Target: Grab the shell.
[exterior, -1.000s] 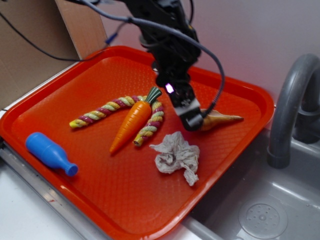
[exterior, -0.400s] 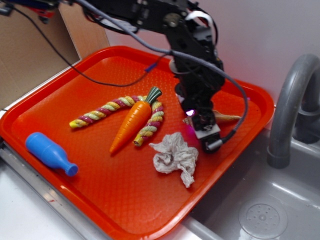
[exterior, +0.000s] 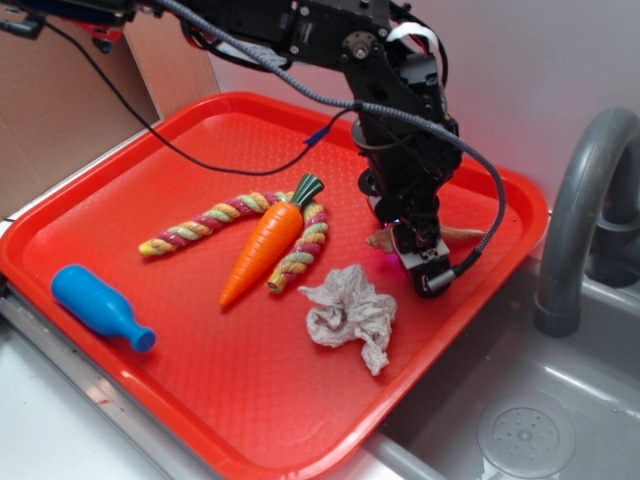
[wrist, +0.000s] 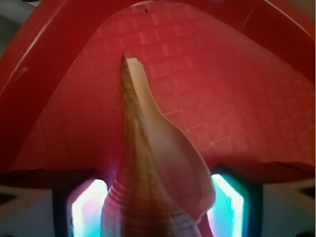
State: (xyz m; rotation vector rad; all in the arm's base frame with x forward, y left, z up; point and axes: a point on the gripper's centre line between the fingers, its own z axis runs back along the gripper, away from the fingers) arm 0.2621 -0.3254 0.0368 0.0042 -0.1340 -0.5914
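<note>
The tan-and-cream shell [wrist: 148,163] lies on the red tray [exterior: 200,140] at its right side. In the exterior view only its two ends show on either side of the arm, the ridged end [exterior: 379,239] and the thin tail [exterior: 466,235]. My gripper [exterior: 424,272] stands down over its middle. In the wrist view the gripper [wrist: 158,202] has the shell's wide ridged body between its two lit pads [wrist: 89,207], and the shell meets both pads. The thin tail points away toward the tray's rim.
An orange carrot [exterior: 262,252] lies across a twisted rope [exterior: 225,225] at mid-tray. A crumpled white paper wad [exterior: 350,315] sits just left of the gripper. A blue bottle [exterior: 100,305] lies at front left. A grey sink [exterior: 530,430] and faucet [exterior: 575,200] are on the right.
The gripper swung from the shell's left end rightward over its middle and came down around it. The shell has stayed in place on the tray.
</note>
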